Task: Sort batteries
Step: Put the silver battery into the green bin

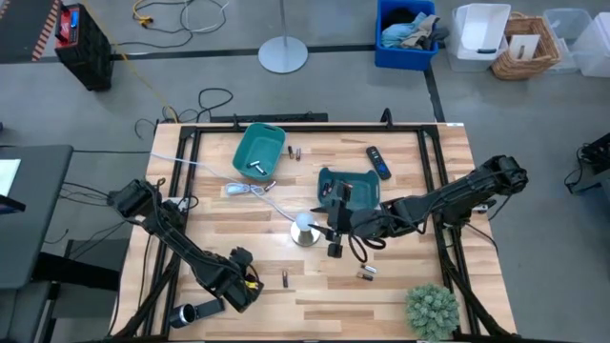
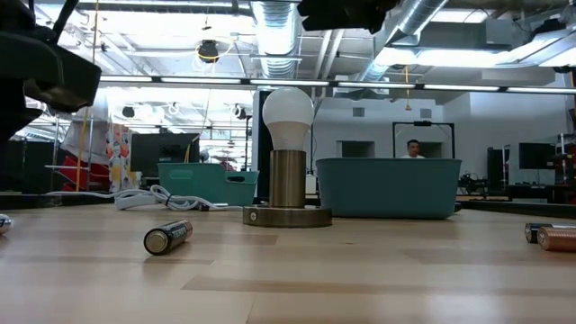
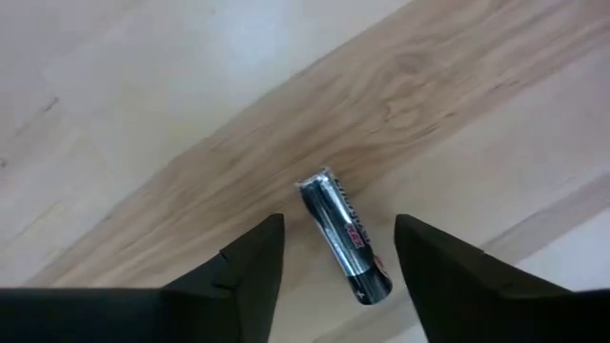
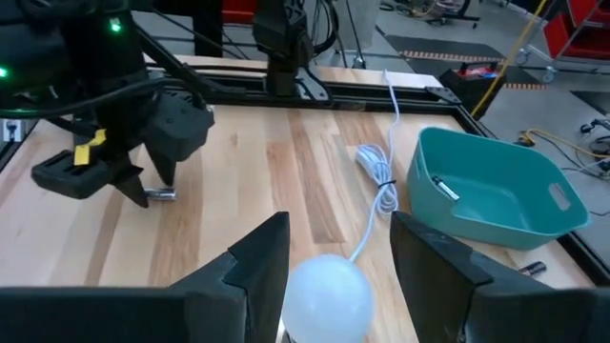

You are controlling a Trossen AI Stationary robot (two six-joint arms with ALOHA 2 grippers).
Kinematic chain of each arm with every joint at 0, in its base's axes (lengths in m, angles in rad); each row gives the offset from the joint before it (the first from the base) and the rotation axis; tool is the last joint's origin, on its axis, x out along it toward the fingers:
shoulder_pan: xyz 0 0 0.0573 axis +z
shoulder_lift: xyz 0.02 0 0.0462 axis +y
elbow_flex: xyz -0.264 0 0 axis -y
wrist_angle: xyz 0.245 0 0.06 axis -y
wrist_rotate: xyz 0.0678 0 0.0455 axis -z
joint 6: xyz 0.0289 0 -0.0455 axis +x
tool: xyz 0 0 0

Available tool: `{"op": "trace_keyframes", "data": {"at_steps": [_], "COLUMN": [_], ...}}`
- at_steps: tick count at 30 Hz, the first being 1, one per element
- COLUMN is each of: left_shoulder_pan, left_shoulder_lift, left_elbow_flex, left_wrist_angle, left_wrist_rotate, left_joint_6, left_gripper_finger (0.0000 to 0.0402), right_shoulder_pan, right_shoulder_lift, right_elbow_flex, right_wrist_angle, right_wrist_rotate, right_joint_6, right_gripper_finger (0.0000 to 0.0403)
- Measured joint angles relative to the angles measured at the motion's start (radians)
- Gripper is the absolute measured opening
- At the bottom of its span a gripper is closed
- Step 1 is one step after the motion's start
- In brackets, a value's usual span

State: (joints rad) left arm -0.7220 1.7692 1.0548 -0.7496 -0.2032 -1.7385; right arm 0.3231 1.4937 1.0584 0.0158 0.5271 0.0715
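Left end effector [image 3: 338, 255] spread, straddling battery [image 3: 344, 237] flat on worktop [image 3: 143, 114], nothing gripped; right end effector [image 4: 338, 250] parted, empty, held over lamp bulb [image 4: 327, 292].

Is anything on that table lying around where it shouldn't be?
Yes: batteries lie loose on the wood, one between the left gripper's open fingers, while another already sits in a teal bin.

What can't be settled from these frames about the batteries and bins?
- Battery type: left wrist view shows a label too small to read.
- Right bin's contents: the right arm partly covers it in the high view; its wall blocks the low view.
- Batteries at the low view's edge: cut off, count unclear.
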Motion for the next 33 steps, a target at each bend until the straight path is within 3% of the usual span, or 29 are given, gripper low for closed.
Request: {"op": "trace_keyframes", "data": {"at_steps": [8, 17, 33], "left_shoulder_pan": [-0.013, -0.013, -0.015], "left_shoulder_lift": [-0.006, -0.004, -0.003], "left_elbow_flex": [-0.07, -0.076, -0.077], "left_wrist_angle": [0.088, 0.075, 0.046], "left_wrist_rotate": [-0.004, -0.002, -0.089], "left_joint_6": [-0.004, 0.033, 0.157], "left_gripper_finger": [0.0112, 0.0058, 0.0043], "right_shoulder_pan": [0.005, 0.004, 0.004], "right_shoulder_lift": [0.0, 0.0, 0.0], "right_elbow_flex": [0.0, 0.0, 0.0], "right_wrist_angle": [0.0, 0.0, 0.0], "right_wrist_rotate": [0.003, 0.008, 0.01], "right_joint_6": [0.0, 0.0, 0.0], "right_gripper_finger": [0.0198, 0.0198, 0.0198]}}
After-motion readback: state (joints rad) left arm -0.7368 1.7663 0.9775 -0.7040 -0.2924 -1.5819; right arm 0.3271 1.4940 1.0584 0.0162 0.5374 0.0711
